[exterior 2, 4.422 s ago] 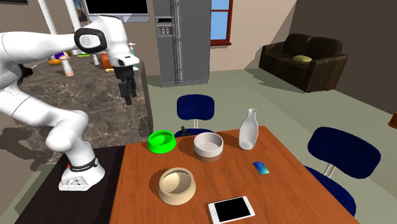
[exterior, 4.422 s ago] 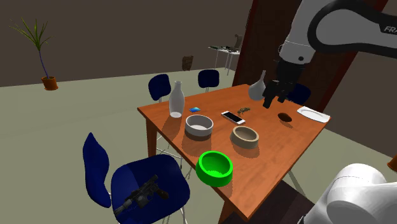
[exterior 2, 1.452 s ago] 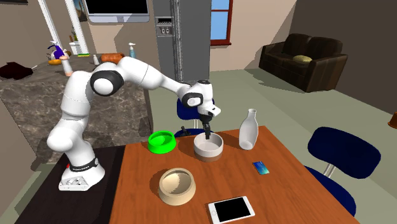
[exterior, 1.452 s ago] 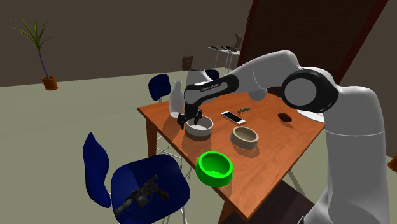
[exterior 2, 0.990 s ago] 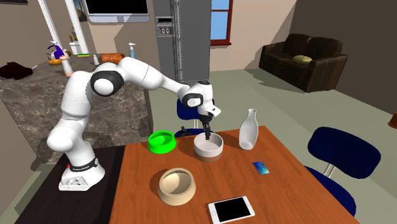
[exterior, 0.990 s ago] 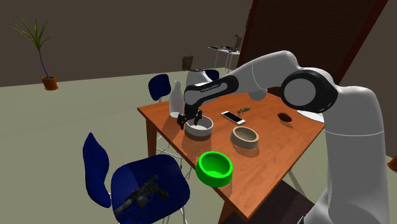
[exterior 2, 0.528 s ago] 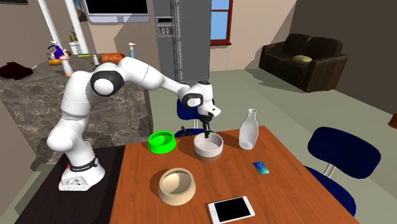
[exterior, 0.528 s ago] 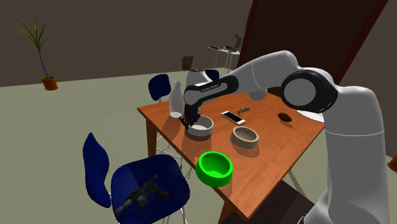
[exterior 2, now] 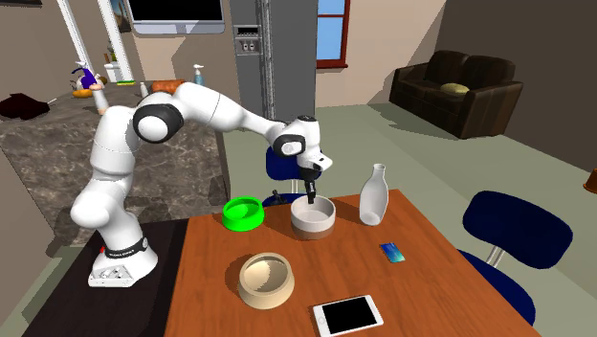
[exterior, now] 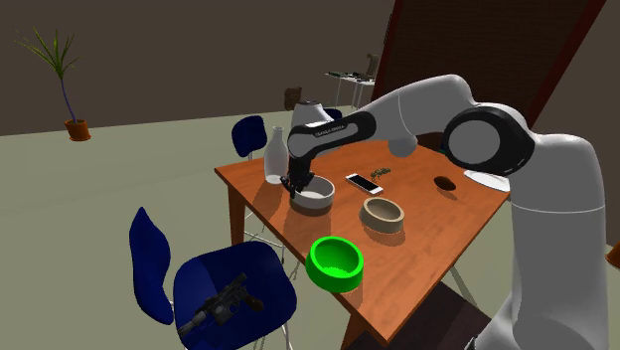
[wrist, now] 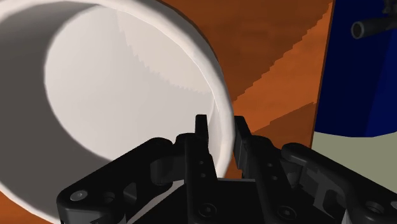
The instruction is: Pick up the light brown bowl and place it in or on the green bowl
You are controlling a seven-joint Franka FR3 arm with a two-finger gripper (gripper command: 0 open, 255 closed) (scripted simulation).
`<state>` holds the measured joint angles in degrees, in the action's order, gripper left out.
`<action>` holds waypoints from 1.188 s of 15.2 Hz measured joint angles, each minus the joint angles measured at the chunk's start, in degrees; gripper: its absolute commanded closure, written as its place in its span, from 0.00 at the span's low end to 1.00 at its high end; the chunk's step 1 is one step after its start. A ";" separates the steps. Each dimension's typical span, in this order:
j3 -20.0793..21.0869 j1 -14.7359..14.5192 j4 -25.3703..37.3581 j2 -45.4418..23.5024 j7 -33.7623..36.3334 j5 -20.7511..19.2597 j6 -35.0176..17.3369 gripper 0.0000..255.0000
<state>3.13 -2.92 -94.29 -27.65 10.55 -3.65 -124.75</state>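
Two black fingers [wrist: 201, 137] of the hand [wrist: 219, 130] were clamped across the rim of the pale bowl [wrist: 127, 95], one inside its wall and one outside. In the shoulder view that bowl was at the left of the desk [exterior: 437, 219], near a white bottle [exterior: 275, 156]. The green bowl [exterior: 336, 262] stood by the near edge and a tan bowl [exterior: 383, 214] further right. The pale bowl looked rigid, smooth and probably light. A rim pinch seemed adequate, though so off-centre a hold could let it tilt or slip.
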 measured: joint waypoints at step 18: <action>0.22 0.02 7.42 4.34 -0.56 0.51 11.73 1.00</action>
<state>3.36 -2.90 -86.87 -23.31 9.99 -3.14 -113.03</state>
